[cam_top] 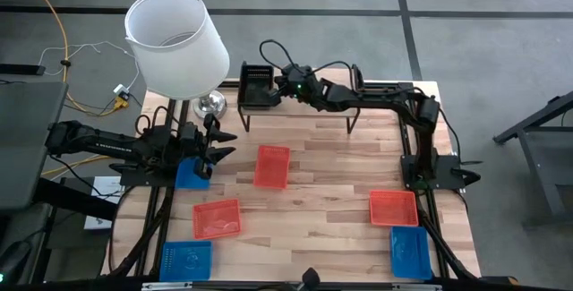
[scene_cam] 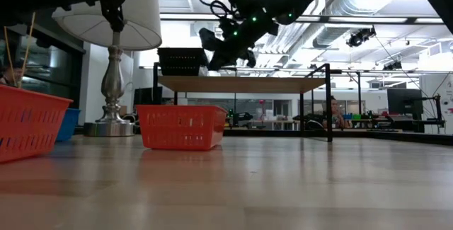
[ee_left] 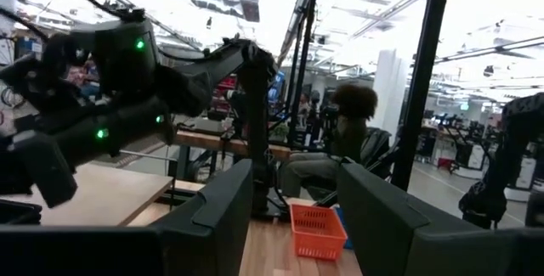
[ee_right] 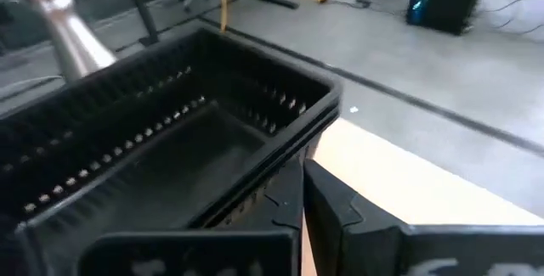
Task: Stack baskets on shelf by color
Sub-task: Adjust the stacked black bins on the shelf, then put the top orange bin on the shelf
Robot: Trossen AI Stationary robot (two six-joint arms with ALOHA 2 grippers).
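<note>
A low wooden shelf [cam_top: 358, 103] on thin black legs stands at the far edge of the table. At the shelf's lamp-side end sits a black basket [cam_top: 257, 85], and the right wrist view suggests a second black one nested beneath it. The right gripper [cam_top: 279, 88] reaches along the shelf top to this basket, its fingers fully closed just beside the basket's near wall; whether they pinch that wall cannot be told.

A white-shaded lamp [cam_top: 176, 43] stands on the table just beyond that end of the shelf. In front of the lamp, the left gripper [cam_top: 215, 144] hovers with its fingers parted and nothing between them, just beside a blue basket [cam_top: 192, 175].

Forward of the shelf, a red basket [cam_top: 272, 166] lies near the table's middle. Further from the shelf lie a second red basket [cam_top: 217, 218], a third [cam_top: 394, 208], and two more blue baskets [cam_top: 185, 261] [cam_top: 410, 252] at the near corners.
</note>
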